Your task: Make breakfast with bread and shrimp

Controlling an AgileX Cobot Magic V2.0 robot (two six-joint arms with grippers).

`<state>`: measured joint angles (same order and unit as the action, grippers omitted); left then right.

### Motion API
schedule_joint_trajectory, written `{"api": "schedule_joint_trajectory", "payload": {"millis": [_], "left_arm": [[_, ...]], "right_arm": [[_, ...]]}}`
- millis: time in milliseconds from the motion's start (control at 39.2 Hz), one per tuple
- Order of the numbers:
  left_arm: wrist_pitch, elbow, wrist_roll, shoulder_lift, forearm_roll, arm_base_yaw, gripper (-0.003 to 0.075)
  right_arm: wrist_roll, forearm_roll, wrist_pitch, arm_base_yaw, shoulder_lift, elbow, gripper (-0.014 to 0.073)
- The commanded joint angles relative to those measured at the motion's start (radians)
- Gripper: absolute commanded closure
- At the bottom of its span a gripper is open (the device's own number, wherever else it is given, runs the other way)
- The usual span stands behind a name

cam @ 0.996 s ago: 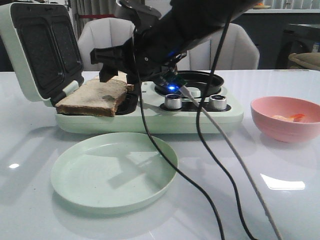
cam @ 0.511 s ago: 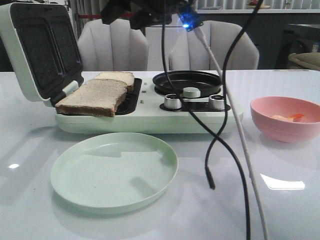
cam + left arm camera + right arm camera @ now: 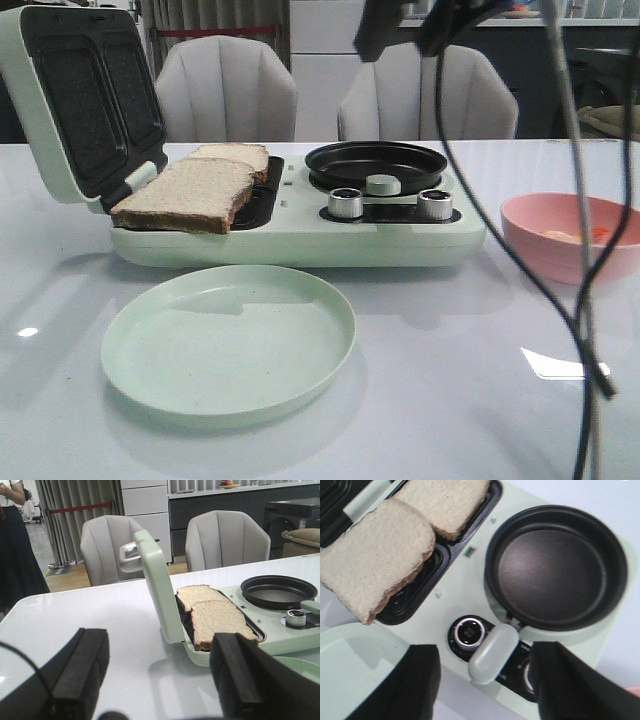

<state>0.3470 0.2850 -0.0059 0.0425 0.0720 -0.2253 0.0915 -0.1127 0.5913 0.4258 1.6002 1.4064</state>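
Observation:
Two bread slices lie on the open sandwich maker's grill plates: a near slice (image 3: 185, 193) that overhangs the front edge and a far slice (image 3: 232, 155). Both show in the left wrist view (image 3: 220, 622) and the right wrist view (image 3: 375, 560). Shrimp (image 3: 590, 233) lie in a pink bowl (image 3: 540, 250) at the right. My right gripper (image 3: 485, 690) is open and empty, high above the knobs and pan handle. My left gripper (image 3: 160, 680) is open and empty, high over the table, left of the appliance.
A pale green plate (image 3: 228, 345) sits in front of the sandwich maker (image 3: 300, 240). Its lid (image 3: 80, 100) stands open at the left. A round black pan (image 3: 375, 162) sits on its right half, behind two knobs (image 3: 346, 203). Cables (image 3: 560, 250) hang at the right. Chairs stand behind.
My right arm has risen from over the bread and moved right to the top of the front view. Its cables have swung right. The bread has not moved.

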Motion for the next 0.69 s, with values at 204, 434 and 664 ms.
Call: {"api": "schedule_joint_trajectory", "payload": {"millis": [204,434,664], "left_arm": [[-0.082,0.026,-0.007,0.011,-0.005,-0.007,0.0228],[-0.083,0.026,-0.007,0.011,-0.005,-0.007,0.0228],[-0.083,0.026,-0.007,0.011,-0.005,-0.007,0.0228]], "right_arm": [[-0.046,0.021,-0.228,-0.113,-0.366,-0.271,0.0102],[-0.046,0.021,-0.343,-0.123,-0.589,-0.487,0.0102],[-0.046,0.021,-0.402,-0.123,-0.783,-0.668,0.0102]]}}
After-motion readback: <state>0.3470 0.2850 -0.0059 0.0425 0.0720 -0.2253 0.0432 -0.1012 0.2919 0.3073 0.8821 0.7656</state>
